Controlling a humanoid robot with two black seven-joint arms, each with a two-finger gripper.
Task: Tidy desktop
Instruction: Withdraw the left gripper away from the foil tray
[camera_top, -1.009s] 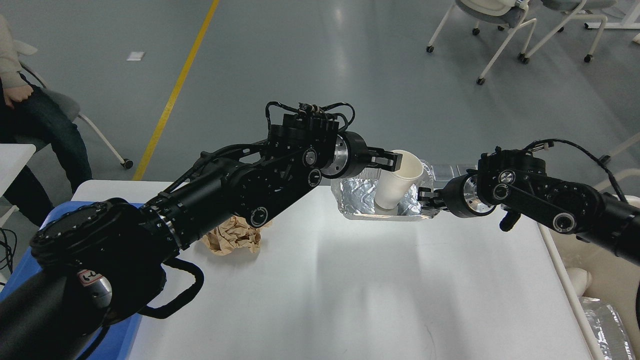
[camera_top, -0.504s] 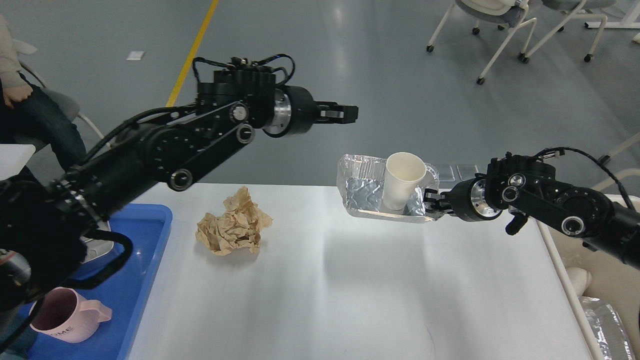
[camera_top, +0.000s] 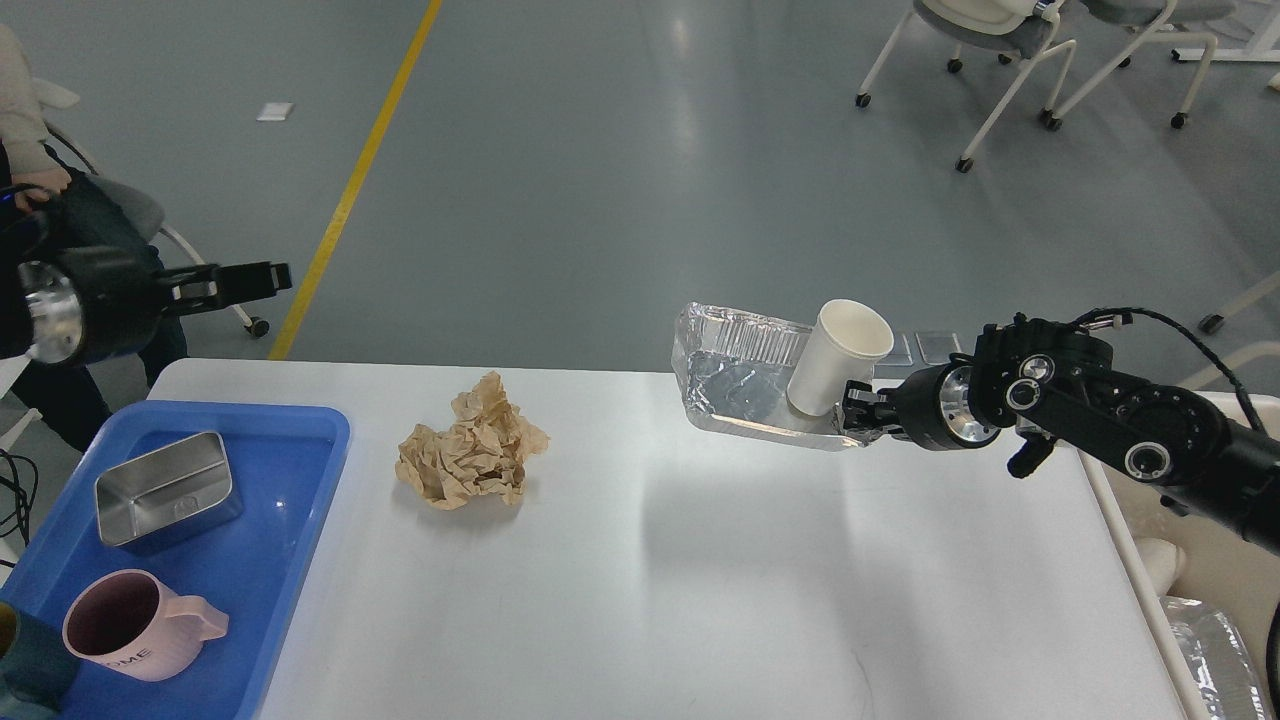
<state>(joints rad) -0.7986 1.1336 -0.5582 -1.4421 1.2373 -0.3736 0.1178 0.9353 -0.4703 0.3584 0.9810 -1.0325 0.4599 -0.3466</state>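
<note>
Worktop (camera_top: 700, 580) fills the lower view, white-grey, with a crumpled brown paper ball (camera_top: 470, 456) lying left of centre. At its far right edge the right end effector (camera_top: 852, 417) is clamped on the corner of a foil tray (camera_top: 740, 385), which is tilted and lifted, a white paper cup (camera_top: 838, 358) leaning inside. Beyond the worktop's left side, the left end effector (camera_top: 262, 279) hangs empty, fingers apart. A blue tray (camera_top: 300, 440) carries a metal tin (camera_top: 167, 490) and pink mug (camera_top: 125, 625)
</note>
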